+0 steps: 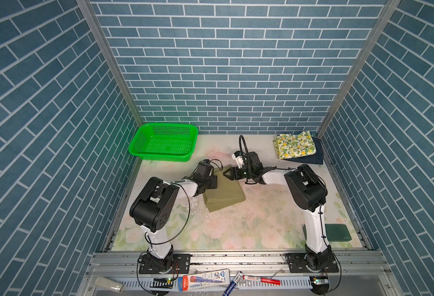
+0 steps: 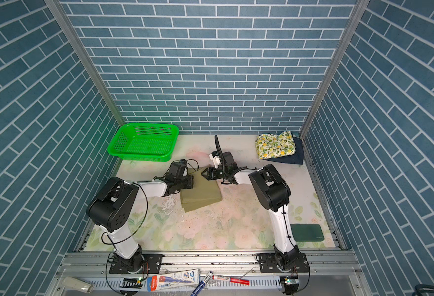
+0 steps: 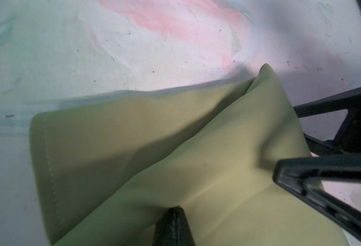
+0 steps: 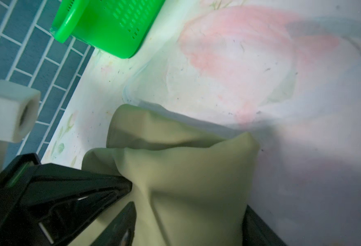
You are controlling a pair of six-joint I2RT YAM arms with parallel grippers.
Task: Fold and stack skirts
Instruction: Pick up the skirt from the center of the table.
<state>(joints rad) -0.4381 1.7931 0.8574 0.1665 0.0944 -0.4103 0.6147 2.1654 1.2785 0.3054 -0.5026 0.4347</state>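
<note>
1. The khaki skirt (image 1: 225, 194) (image 2: 200, 194) lay folded on the floral worktop (image 1: 236, 225), about midway between its far and near edges and a little towards the left edge.
2. The left hand (image 1: 214, 180) (image 2: 191, 182) sat at the skirt's left side, its jaws pinched shut on the khaki cloth. In the left wrist view the fabric (image 3: 132, 138) rose in creases from one of its fingers (image 3: 173, 228).
3. The right hand (image 1: 226, 174) (image 2: 204, 173) pointed towards the left edge at the skirt's far corner, its jaws standing apart. In the left wrist view its fingers (image 3: 324, 168) flanked the lifted corner without clamping it. The right wrist view showed the cloth (image 4: 186, 181) bunched there.
4. The two hands were just beside each other, almost tip to tip.
5. The lemon-print skirt (image 1: 294, 144) (image 2: 275, 144) lay folded on the dark blue denim skirt (image 1: 313, 156) (image 2: 294, 157) in the far right corner.
6. The green mesh basket (image 1: 162, 155) stood in the far left corner, apart from the khaki skirt.
7. A dark green pad (image 1: 337, 232) lay near the near right corner.
</note>
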